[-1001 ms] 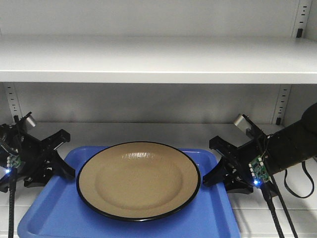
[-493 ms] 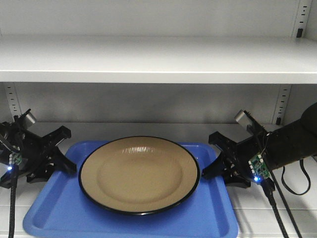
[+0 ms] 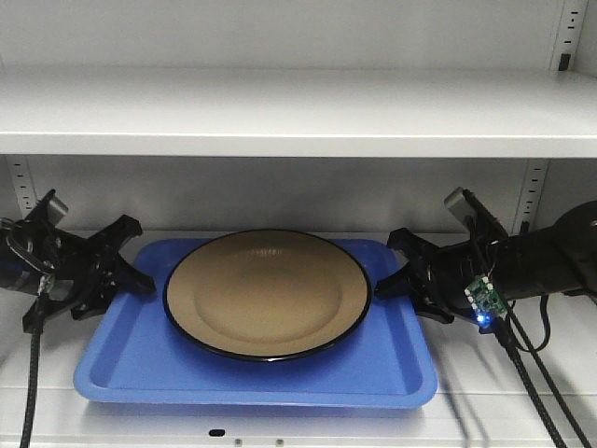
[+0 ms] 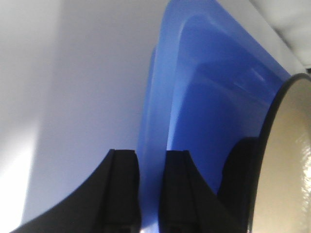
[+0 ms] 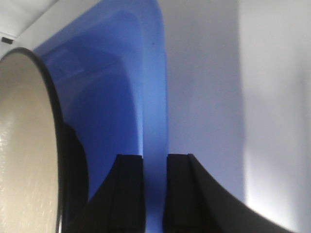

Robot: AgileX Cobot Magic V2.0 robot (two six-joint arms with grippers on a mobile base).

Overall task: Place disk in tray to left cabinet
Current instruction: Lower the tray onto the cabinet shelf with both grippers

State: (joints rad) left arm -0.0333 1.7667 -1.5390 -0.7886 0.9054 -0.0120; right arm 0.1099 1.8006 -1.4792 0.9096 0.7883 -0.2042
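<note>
Holding the blue tray (image 3: 252,373) from both ends on the lower shelf of the cabinet (image 3: 298,112), with the plate (image 3: 268,292) lying flat in its middle. Left gripper (image 4: 148,187) clamped on the tray's left rim, one finger on each side of it; right gripper (image 5: 155,187) clamped likewise on the right rim
</note>
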